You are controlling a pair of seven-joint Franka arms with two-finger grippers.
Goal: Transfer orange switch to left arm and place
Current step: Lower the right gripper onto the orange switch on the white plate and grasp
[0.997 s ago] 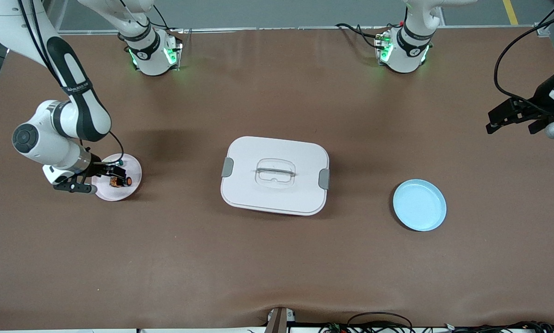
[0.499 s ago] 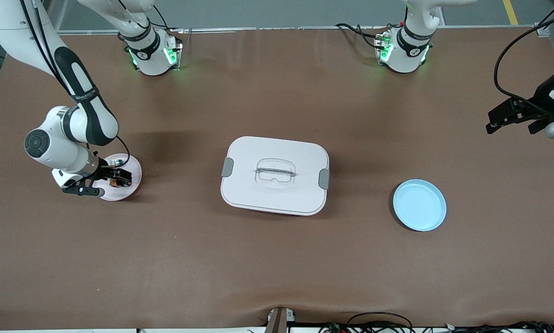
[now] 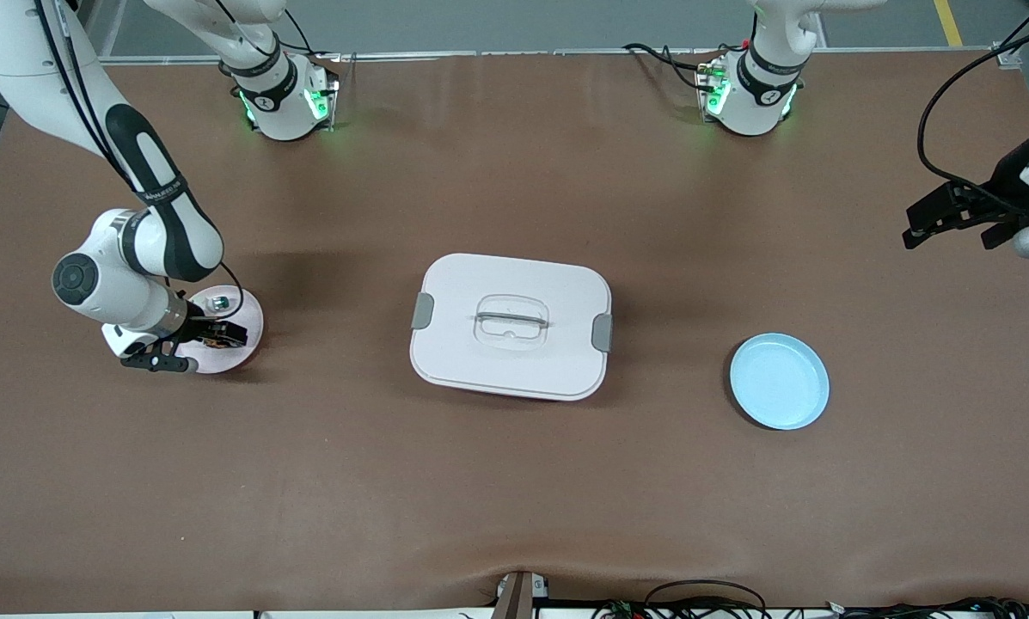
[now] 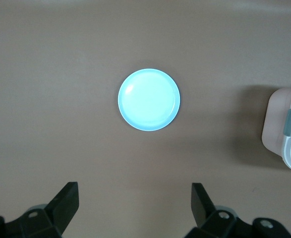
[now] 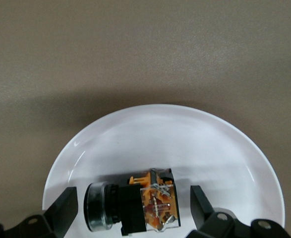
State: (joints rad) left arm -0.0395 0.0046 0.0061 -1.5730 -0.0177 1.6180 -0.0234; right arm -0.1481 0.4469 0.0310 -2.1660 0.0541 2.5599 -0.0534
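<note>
Front view: a matte brown table (image 3: pixel 514 481) carries the box (image 3: pixel 511 327), a white rounded-rectangular plastic container with grey side clips and a clear recessed handle in its lid, at the table's middle. Toward the right arm's end lies a round, glossy pale pink plate (image 3: pixel 243 322). The right gripper (image 3: pixel 205 344), a black two-finger pincer on a white jointed arm with black bands, hangs low over that plate with its fingers spread, grasping nothing. Between them shows a bit of the orange switch (image 3: pixel 215 341), a tiny black-bodied push-button part; just beside the pincer on the same plate sits a small white-and-green part (image 3: pixel 218 302). Toward the left arm's end, a smooth round light blue plate (image 3: pixel 779 381) lies on the table. The left gripper (image 3: pixel 952 219) waits high over the table's edge at that end, well apart from the blue plate, its fingers released.

Left wrist view: the left pincer's two black fingertips (image 4: pixel 68 198) stand wide apart, with the blue plate well below them and a rounded corner of the box with one grey clip at the picture's edge.

Right wrist view: the right pincer's black fingertips (image 5: pixel 66 206) flank the orange switch, not touching it. It lies on its side on the shiny plate, with a dark round metal-rimmed cap, a black body and a translucent orange block.
</note>
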